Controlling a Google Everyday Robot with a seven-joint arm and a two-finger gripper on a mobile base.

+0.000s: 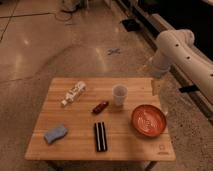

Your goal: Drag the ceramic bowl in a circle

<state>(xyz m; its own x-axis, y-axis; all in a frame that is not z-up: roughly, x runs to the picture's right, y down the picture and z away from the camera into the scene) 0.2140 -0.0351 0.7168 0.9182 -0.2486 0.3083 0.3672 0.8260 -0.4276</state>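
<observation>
Ceramic bowl (149,120) sat close to the table's (127,146) right edge, bare wood to its left; gripper (156,89), grip state not discernible, hung beyond the bowl, apart from it.

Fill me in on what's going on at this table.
A robot arm reaches in from the right, its gripper hanging over the far right edge of the wooden table. It is beyond the red-orange ceramic bowl and not on it, so the circular drag has not begun. A translucent white cup stands just left of the gripper. A white bottle, a small red item, a black bar and a blue sponge lie untouched.
</observation>
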